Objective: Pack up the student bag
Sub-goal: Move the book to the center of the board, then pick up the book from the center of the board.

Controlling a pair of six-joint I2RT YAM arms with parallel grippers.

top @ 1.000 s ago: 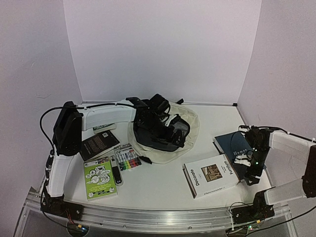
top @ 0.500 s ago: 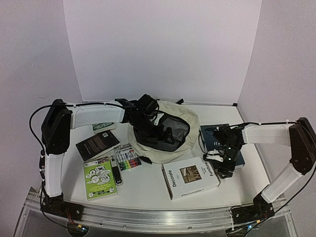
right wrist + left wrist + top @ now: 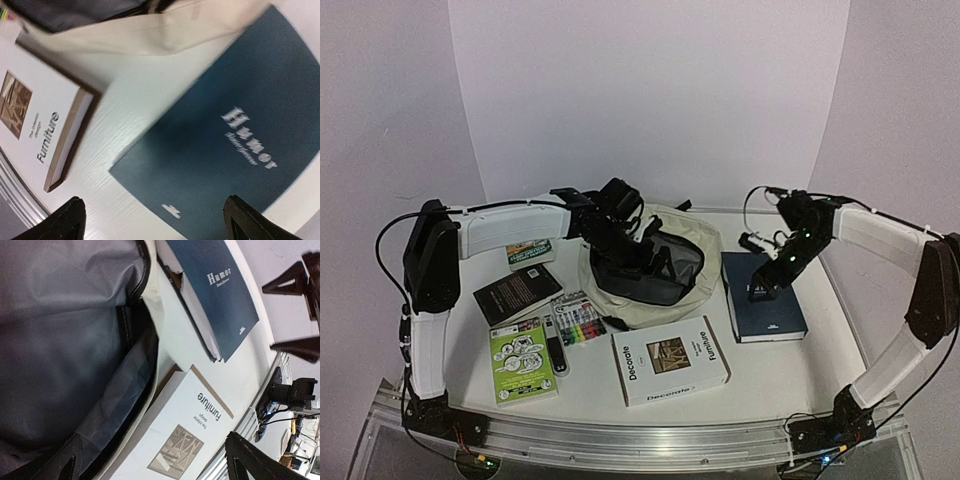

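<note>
The student bag (image 3: 660, 308) lies in the middle of the table, cream, with its mouth open on dark grey lining (image 3: 60, 340). My left gripper (image 3: 625, 232) is at the bag's mouth, open, with the bag's rim and a white book below its fingers (image 3: 250, 460). My right gripper (image 3: 772, 270) hangs open just over the dark blue "Humor" book (image 3: 763, 300), holding nothing; its fingertips (image 3: 250, 220) are over the book's left side. The white "Decorate Furniture" book (image 3: 670, 362) lies flat in front of the bag.
Left of the bag lie a black book (image 3: 520, 290), a green booklet (image 3: 522, 362), a pack of coloured markers (image 3: 578, 322), a small black device (image 3: 556, 352) and a small green-and-white book (image 3: 530, 253). Walls close off the back and sides.
My right arm has swung from the near right up and back over the blue book. The white book has slid left to the front centre; the blue book has shifted left. The left gripper stays at the bag.
</note>
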